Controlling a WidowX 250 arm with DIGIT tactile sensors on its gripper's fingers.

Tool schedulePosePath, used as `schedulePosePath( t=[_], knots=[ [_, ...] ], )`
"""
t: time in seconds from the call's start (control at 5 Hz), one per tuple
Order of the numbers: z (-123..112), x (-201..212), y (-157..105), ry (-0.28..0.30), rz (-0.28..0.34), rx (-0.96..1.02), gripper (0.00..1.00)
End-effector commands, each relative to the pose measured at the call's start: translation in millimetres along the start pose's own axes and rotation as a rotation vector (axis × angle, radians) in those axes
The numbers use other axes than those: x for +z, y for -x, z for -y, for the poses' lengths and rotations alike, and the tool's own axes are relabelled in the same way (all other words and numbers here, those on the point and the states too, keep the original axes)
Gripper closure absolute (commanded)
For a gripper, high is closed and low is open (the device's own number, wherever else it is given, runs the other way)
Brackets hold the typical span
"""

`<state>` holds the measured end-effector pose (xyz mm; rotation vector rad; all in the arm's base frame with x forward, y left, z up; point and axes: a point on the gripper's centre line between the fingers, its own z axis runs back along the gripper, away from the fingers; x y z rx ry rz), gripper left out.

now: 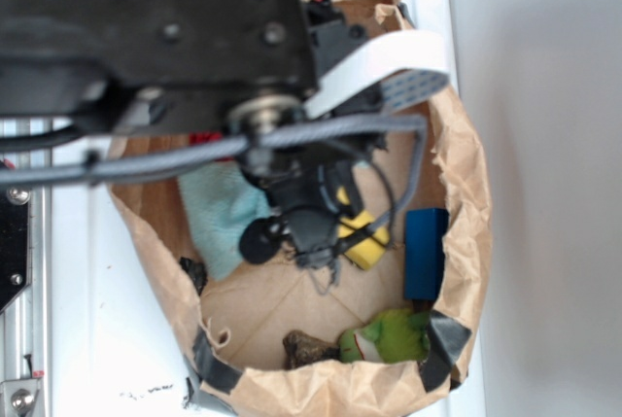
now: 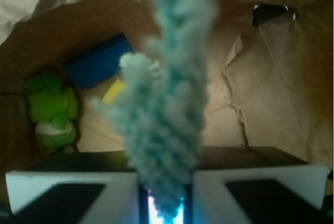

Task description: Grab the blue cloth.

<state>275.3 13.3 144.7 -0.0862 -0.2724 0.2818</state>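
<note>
Inside the crumpled brown paper bag (image 2: 261, 88), the gripper (image 2: 163, 203) pinches the fuzzy pale teal-blue terry cloth (image 2: 167, 114); its floppy length toward twelve o'clock might slip free.

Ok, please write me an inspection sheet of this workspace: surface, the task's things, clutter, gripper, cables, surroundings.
Surface: brown paper bag, open at the top, dark tape on its rim; everything lies inside.
Job's things: blue cloth, clamped between the gripper fingers in the wrist view, hanging down into the bag.
Clutter: dark blue block, yellow sponge, green plush toy, a small brown thing beside it.
Grippers: shut on the cloth.
Cables: grey cable across the arm, thin black wires near the wrist.
Surroundings: white table, metal rail at left.
</note>
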Motion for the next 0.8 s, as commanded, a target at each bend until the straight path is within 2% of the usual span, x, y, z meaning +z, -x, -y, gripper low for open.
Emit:
schedulePosePath(
  t=[0.0,0.2,0.4,0.6],
  knots=[
    [17.4,42.8,1.5,-0.004,-0.030,-0.054,1.00],
    [19.2,45.1,1.1,0.009,-0.003,-0.062,1.00],
    [20.1,45.0,1.1,0.048,0.008,-0.055,1.00],
    [21.9,36.7,-0.6,-0.002,-0.003,-0.029,1.00]
  ],
)
